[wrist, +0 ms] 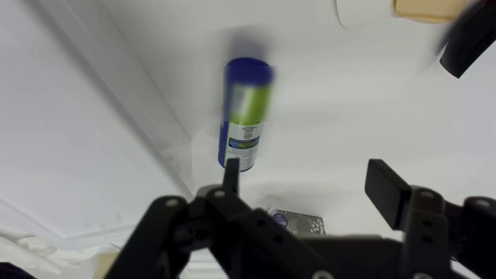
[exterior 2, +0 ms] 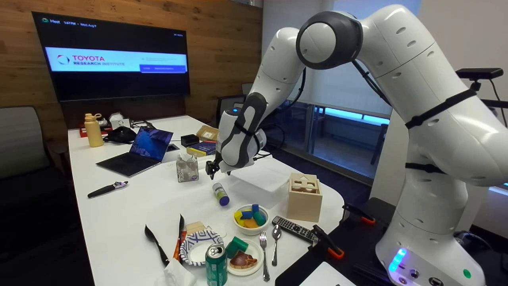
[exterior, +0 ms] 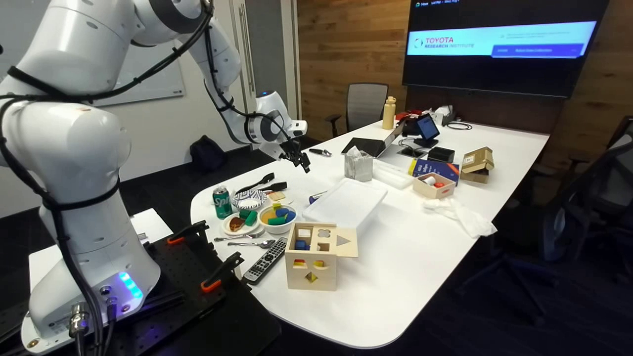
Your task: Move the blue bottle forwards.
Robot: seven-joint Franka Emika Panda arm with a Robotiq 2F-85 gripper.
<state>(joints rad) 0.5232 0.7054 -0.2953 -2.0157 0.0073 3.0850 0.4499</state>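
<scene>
Left to right in an exterior view, I count one yellow flask [exterior 2: 94,132], one laptop [exterior 2: 149,147], one tissue box [exterior 2: 187,169], one green can [exterior 2: 216,265], one gripper [exterior 2: 220,174], its two fingers [wrist: 387,197] spread apart in the wrist view. One blue bottle [exterior 2: 220,194] lies on its side near the tissue box, beside one white tub [exterior 2: 265,176]. Further along come one remote [exterior 2: 294,229] and one wooden box [exterior 2: 304,202]. The table [exterior 2: 135,214] beneath is white; a lit screen [exterior 2: 115,59] hangs on a wood-panelled wall [exterior 2: 222,43].
</scene>
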